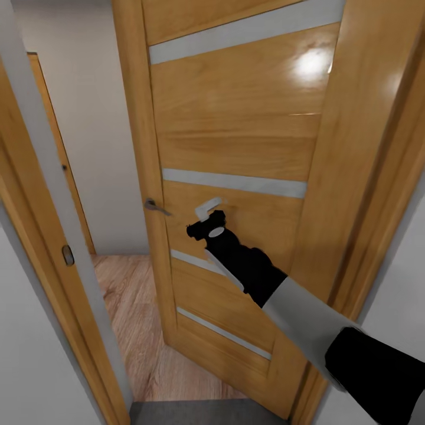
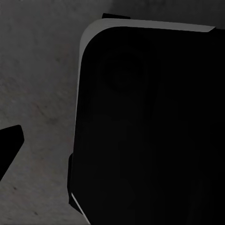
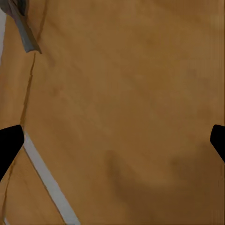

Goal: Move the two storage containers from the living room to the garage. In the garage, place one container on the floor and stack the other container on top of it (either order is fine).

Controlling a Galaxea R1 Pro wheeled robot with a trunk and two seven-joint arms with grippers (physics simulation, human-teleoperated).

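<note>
wooden door [image 1: 236,147] with pale horizontal stripes stands partly ajar, hinged into a wood frame [image 1: 378,177] at the head view's right. through the gap beside it: a beige wall [image 1: 94,147] and light wood plank floor [image 1: 136,319] of the room beyond. a strip of dark grey floor [image 1: 200,412] lies at the threshold, nearest the robot.

right arm [image 1: 307,319] reaches forward to the door face, white forearm, black wrist. right tool [image 1: 203,227] sits at the door panel to the right of the grey door handle, which projects near the door's edge. right wrist view: door wood close ahead, both fingertips [image 3: 9,143] at opposite margins, wide apart, nothing between them. contact with the panel cannot be told.

left wrist view: dark grey speckled floor [image 2: 37,93] and a black rounded robot body part [image 2: 150,126] with a pale rim. one left fingertip [image 2: 9,140] visible at the margin; left tool spread cannot be told.

storage containers: no position to record at this moment.
</note>
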